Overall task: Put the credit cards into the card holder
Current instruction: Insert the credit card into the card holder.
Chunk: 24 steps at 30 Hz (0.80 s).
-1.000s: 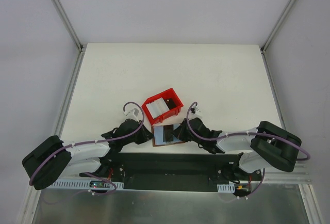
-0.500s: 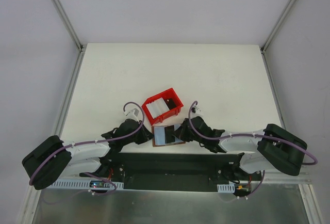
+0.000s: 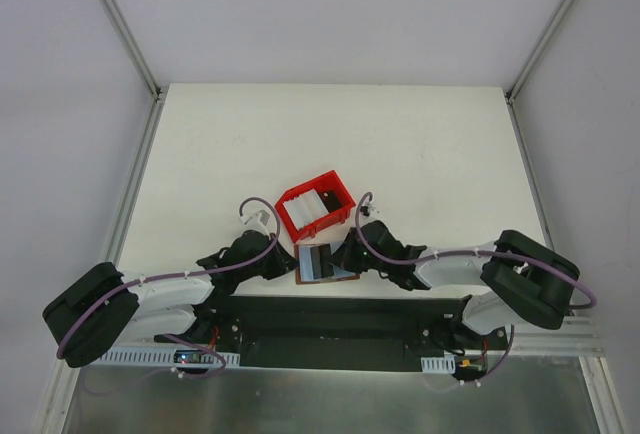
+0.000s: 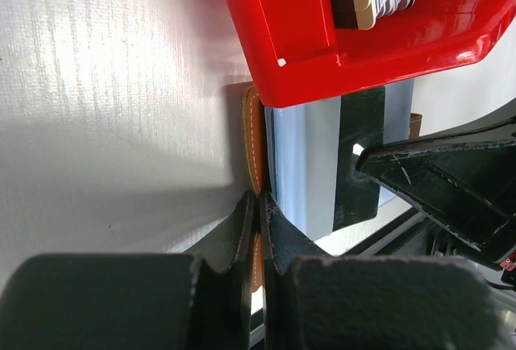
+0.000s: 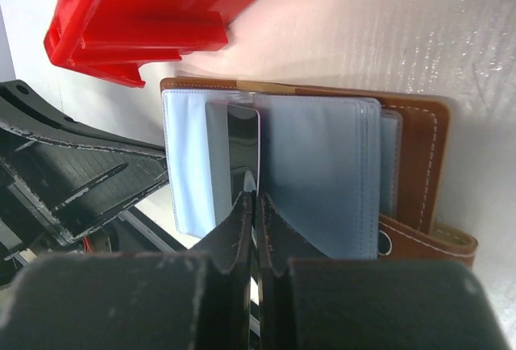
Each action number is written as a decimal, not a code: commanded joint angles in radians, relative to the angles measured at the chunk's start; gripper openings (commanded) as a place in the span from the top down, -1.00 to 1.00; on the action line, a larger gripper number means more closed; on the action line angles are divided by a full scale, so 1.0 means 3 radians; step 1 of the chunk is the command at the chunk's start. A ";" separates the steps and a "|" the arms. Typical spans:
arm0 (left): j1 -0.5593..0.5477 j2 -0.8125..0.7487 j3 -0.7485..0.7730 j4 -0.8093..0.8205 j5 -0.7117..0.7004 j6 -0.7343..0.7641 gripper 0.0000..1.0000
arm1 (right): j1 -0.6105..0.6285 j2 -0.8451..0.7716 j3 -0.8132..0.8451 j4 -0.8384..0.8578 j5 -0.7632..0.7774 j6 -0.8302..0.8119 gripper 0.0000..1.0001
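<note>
Wallet (image 3: 325,264) lies open on the white table (image 3: 400,144) near its front edge, between the two arms, pale blue sleeves facing up, brown cover underneath. Red tray (image 3: 290,216) sits just behind it, and in the L wrist view the tray's near corner overhangs the wallet's far edge. Can't tell if they touch. Stack of pale cards (image 3: 316,201) stands on edge inside the tray.

L gripper (image 4: 258,205) is clenched on the wallet's left brown edge. Fingers are pressed tight w/ the stitched leather rim between them, low at table level. From the top cam the L gripper sits at the wallet's left side.

R gripper (image 5: 252,198) comes in from the wallet's right side. Fingers are pinched together on a dark card (image 5: 232,148), glossy w/ a thin pale rim. The dark card stands roughly upright over the blue sleeves, towards the left half of the open wallet, w/ one edge down among the sleeves. Can't tell if it is actually inside a pocket.

In the R wrist view the brown cover w/ white stitching shows on the right, w/ more sleeves layered there. L gripper's black fingers are visible at left of that view, next to the wallet edge.
</note>
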 commanded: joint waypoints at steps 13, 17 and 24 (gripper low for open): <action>0.0016 0.0051 -0.0113 -0.0530 -0.0101 0.0127 1.00 | 0.0131 0.0133 0.0146 -0.0164 0.0003 -0.0114 0.59; 0.0016 0.0005 -0.0128 -0.0529 -0.0106 0.0127 1.00 | 0.0141 -0.0062 0.0269 -0.0604 0.0137 -0.0293 0.23; 0.0016 0.0045 -0.0108 -0.0509 -0.0085 0.0152 1.00 | 0.0162 0.0208 0.0519 -0.0610 -0.0077 -0.0380 0.14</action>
